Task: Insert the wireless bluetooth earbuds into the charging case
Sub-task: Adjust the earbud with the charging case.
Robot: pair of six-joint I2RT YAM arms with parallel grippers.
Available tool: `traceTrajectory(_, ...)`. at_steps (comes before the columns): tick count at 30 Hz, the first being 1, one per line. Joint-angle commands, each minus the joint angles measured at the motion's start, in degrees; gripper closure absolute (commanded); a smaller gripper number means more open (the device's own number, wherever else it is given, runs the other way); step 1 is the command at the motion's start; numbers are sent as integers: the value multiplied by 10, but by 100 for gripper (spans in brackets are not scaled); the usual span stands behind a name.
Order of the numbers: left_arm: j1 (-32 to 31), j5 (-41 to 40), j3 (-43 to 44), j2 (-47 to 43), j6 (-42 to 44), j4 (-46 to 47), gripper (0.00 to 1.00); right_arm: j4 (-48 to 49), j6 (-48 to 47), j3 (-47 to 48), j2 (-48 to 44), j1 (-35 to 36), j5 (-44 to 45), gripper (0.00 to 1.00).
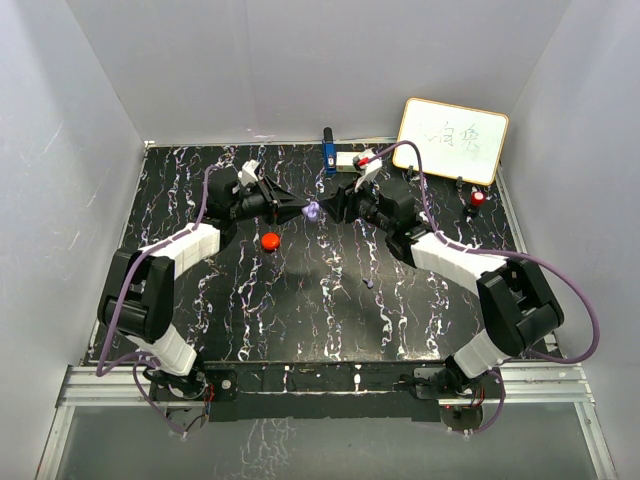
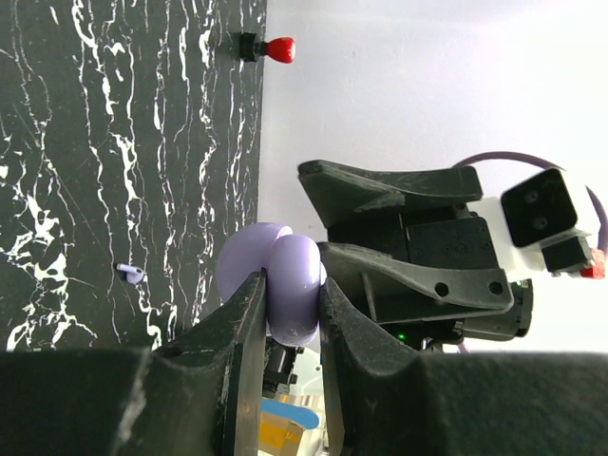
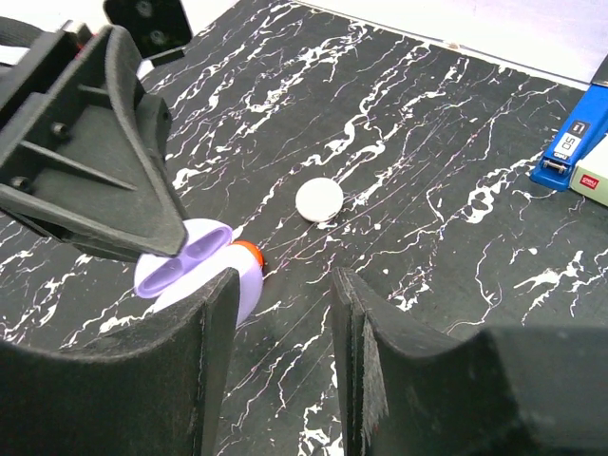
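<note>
The lilac charging case hangs above the mat, pinched between the fingers of my left gripper, which is shut on it. In the right wrist view the case is hinged open and its two slots show empty. In the top view the case sits between the left gripper and the right gripper, tip to tip. My right gripper is open beside the case with nothing between its fingers. One tiny purple-white earbud lies loose on the mat.
A red puck lies on the mat to the left of the case and a white puck beyond it. A blue stapler and a whiteboard stand at the back, with a red-capped object near the board.
</note>
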Motion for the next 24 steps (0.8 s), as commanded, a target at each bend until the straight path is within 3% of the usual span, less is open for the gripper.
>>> traceTrajectory(1, -2, 11, 22, 6, 0, 8, 100, 33, 3, -2, -32, -1, -10, 60)
traceTrajectory(10, -2, 9, 29, 16, -1, 13, 100, 29, 6, -13, -39, 2, -13, 60)
traceTrajectory(24, -6, 15, 22, 7, -2, 12, 100, 36, -2, -12, -37, 1, 51, 60)
